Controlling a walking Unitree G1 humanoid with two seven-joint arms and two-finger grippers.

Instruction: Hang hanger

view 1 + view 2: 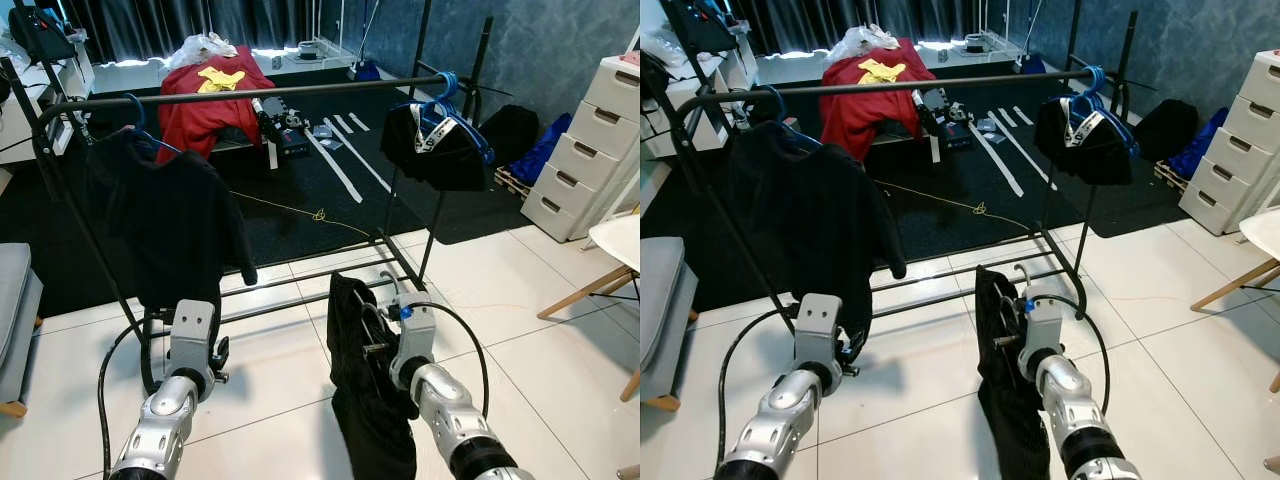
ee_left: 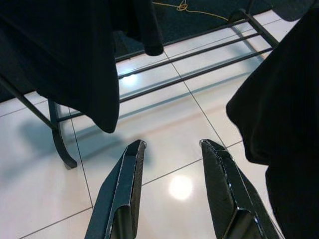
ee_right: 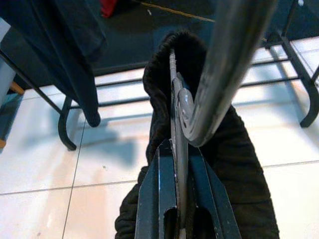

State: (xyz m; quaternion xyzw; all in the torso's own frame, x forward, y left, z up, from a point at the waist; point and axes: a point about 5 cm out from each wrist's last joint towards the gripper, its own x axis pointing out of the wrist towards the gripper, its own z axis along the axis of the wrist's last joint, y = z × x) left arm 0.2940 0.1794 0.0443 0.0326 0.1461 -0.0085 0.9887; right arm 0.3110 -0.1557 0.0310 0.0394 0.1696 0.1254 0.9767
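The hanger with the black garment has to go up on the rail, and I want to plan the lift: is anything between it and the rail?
Nothing visible blocks it. The right gripper holds the hanger low, below the rail's bare middle stretch.

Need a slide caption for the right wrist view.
Right end effector shut on a metal hanger carrying a black garment.

White tiled floor (image 1: 560, 330); black rug (image 1: 300, 200) behind clothes rack (image 1: 250, 95)
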